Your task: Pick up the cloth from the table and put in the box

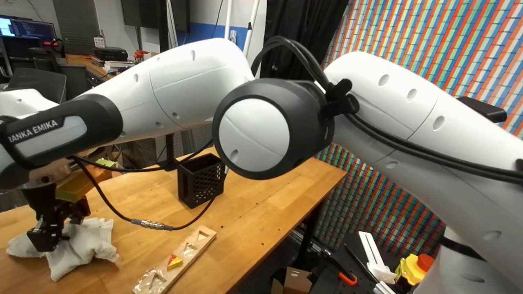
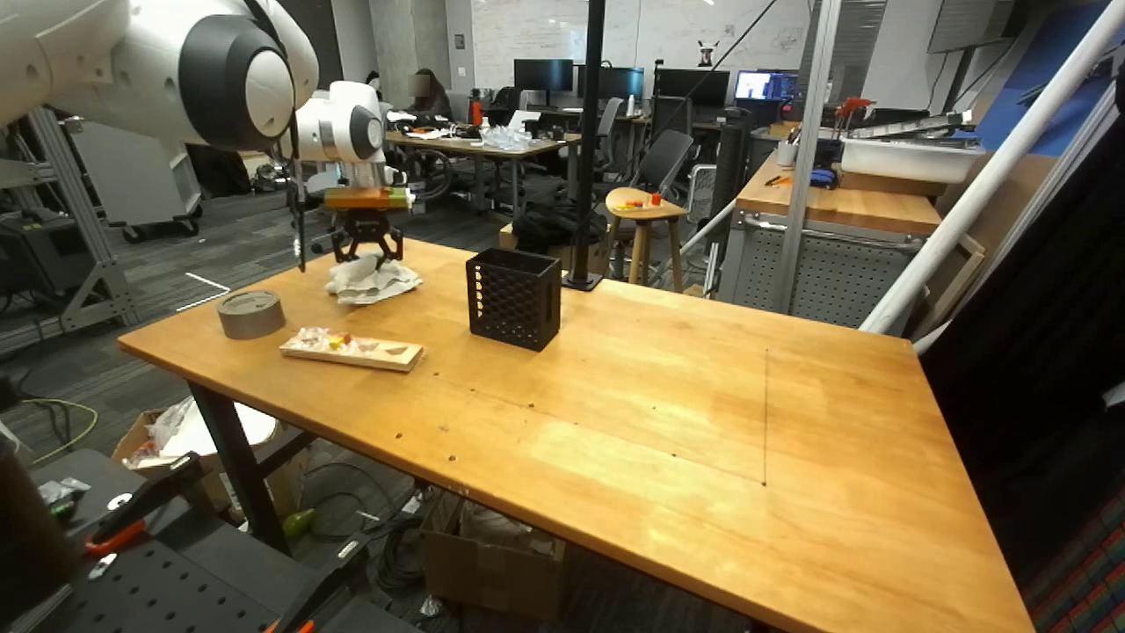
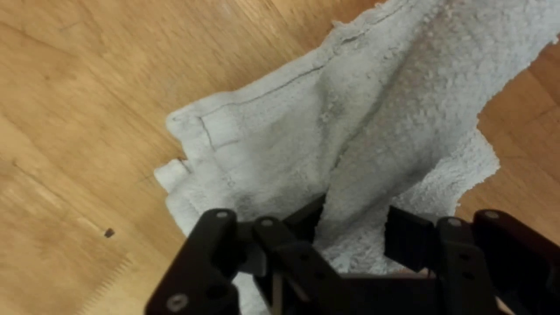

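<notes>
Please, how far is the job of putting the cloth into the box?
Reaching looks done: the gripper straddles part of the cloth. In hand: the grasp, jaws closed on the cloth. Left: lifting the cloth, which lies on the table, and placing it in the black box standing apart.

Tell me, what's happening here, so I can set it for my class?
A robot arm holds its gripper low over a crumpled cloth, jaws closed, with a fold between them. The cloth lies on the table, not yet picked up. The box stands on the same table, apart from the cloth.
</notes>
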Motion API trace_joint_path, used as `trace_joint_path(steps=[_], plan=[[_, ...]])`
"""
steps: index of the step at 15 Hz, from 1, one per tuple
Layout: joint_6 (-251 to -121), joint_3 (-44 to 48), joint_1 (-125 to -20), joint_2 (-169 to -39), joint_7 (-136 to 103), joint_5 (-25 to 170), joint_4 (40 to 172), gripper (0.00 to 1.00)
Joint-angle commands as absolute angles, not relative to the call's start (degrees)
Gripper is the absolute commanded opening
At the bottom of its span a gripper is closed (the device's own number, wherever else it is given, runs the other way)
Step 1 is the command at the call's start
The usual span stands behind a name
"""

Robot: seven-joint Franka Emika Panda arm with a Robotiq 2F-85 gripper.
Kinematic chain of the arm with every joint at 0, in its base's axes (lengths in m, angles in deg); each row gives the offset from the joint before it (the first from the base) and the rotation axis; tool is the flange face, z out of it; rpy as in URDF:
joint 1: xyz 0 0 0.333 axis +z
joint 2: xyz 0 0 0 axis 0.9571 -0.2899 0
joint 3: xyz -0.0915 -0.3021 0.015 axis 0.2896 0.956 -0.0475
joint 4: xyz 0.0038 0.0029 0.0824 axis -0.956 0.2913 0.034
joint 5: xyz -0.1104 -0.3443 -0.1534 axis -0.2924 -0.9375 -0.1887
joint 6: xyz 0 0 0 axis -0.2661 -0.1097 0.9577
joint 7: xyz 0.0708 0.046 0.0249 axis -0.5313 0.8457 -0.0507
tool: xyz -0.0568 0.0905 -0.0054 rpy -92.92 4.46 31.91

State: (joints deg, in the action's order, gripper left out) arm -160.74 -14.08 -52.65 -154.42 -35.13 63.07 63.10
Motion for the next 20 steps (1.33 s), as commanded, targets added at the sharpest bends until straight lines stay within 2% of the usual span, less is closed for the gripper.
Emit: trace_joint_path(steps=[1,7,20], plan=[[-157.2,-14.4,-54.1,-148.6,-35.5,63.4,66.3,0.04],[-153.7,-13.3,-57.0,-137.7,-32.6,63.4,73.5,0.04],[-158.8,-6.4,-68.6,-110.3,-28.8,63.5,105.8,0.04]])
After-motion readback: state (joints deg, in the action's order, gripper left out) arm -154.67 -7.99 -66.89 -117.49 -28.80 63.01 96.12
